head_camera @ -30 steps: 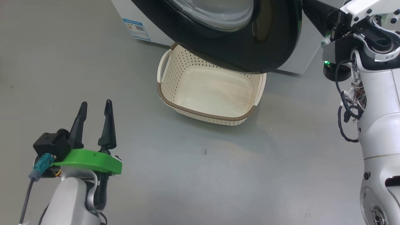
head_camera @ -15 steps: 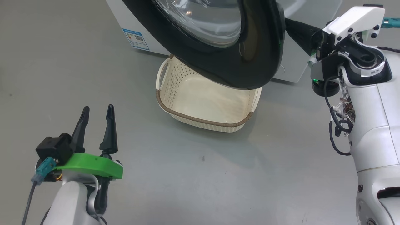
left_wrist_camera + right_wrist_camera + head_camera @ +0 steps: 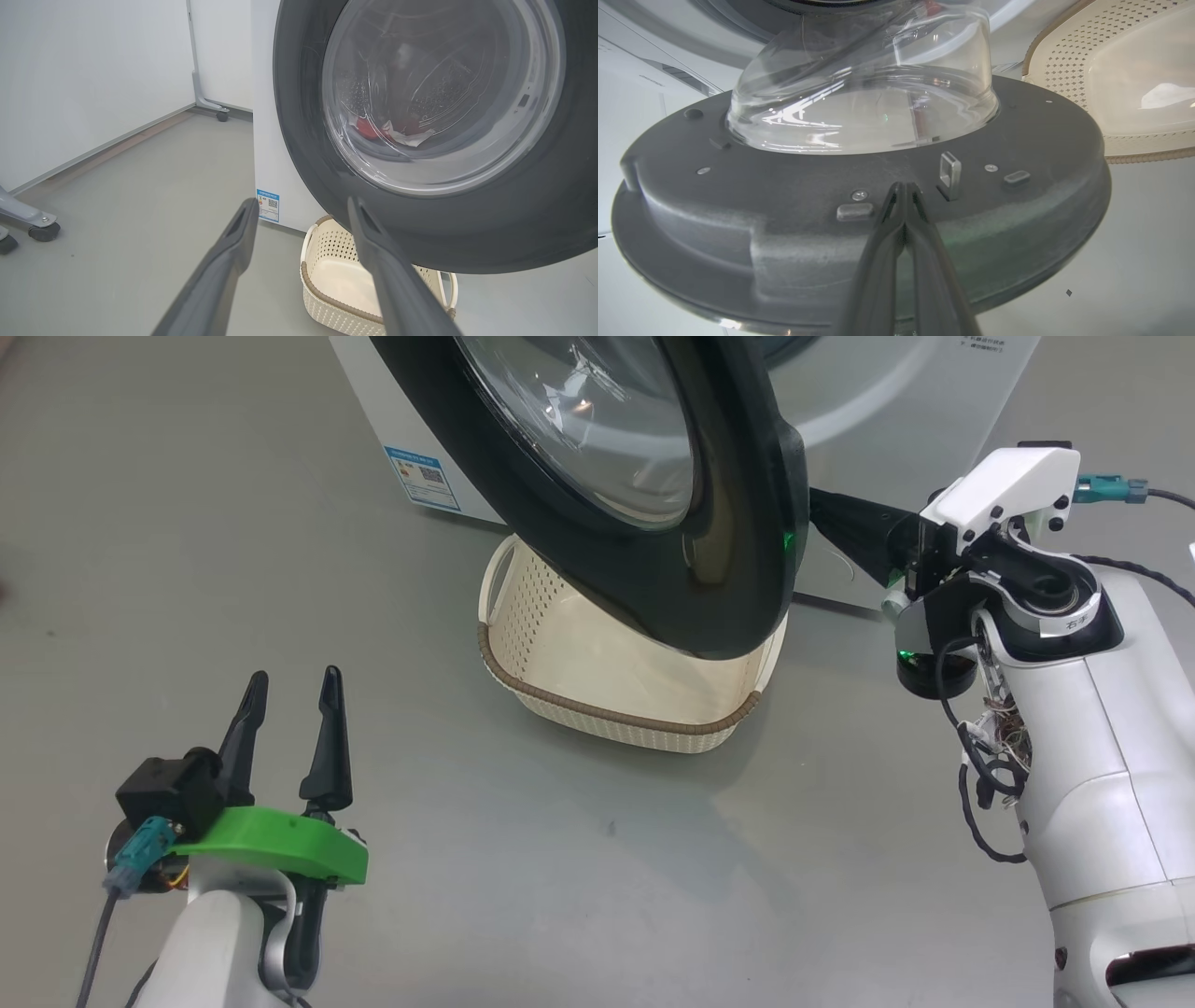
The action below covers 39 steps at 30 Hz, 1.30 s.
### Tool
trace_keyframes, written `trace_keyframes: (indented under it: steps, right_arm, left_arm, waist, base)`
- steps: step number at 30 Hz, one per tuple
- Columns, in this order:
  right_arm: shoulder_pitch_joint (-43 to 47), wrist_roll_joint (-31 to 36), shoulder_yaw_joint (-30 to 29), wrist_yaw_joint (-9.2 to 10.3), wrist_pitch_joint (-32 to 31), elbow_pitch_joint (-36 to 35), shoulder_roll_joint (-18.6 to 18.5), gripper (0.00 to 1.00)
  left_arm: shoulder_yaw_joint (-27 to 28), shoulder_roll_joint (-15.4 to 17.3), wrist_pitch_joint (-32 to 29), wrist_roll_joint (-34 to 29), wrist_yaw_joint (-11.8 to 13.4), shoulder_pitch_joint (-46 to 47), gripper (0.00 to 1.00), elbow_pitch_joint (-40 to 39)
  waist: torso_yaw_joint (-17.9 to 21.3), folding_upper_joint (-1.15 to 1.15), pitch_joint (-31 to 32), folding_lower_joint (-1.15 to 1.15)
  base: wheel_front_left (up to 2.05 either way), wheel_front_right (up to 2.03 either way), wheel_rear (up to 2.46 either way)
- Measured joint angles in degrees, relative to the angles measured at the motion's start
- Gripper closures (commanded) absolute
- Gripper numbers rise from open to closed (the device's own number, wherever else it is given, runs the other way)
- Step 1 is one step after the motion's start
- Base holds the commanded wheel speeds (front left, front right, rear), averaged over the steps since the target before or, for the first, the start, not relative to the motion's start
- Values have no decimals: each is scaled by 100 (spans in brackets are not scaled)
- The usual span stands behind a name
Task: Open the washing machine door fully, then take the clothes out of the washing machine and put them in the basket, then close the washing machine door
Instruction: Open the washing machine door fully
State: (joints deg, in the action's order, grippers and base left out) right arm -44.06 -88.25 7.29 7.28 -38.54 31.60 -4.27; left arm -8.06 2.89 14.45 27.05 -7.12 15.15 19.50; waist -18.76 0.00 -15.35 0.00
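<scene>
Door [image 3: 738, 579] part open, hanging over the basket [image 3: 607, 705]. Right gripper [image 3: 903, 187] has fingers pressed together, tips on the door's inner face, door straight ahead. Left gripper [image 3: 289, 691] spread, empty, well apart; clothes [image 3: 369, 128] inside the machine [image 3: 896, 401].

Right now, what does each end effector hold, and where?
Nothing. Left end effector: open, empty. Right end effector: shut, tips against the washing machine door's inner face.
</scene>
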Motion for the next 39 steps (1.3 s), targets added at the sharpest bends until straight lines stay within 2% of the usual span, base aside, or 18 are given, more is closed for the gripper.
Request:
trace_keyframes:
  steps: [20,31,39]
  right_arm:
    - [541,-1223,1094,29,-97,-621,-7,100]
    - [750,-1892,1745,-15,133,-992,-4,100]
    - [850,-2126,2371,-15,264,-1166,3,100]
  left_arm:
    - [-77,-15,0,-30,0,-98,0,16]
    - [-121,-23,0,-45,0,-142,0,65]
    - [-131,-29,0,-59,0,-230,0,88]
  waist:
    - [-159,0,172,0]
    - [-396,0,280,0]
    - [-540,0,366,0]
  base:
    - [0,0,0]
    - [0,0,0]
    - [0,0,0]
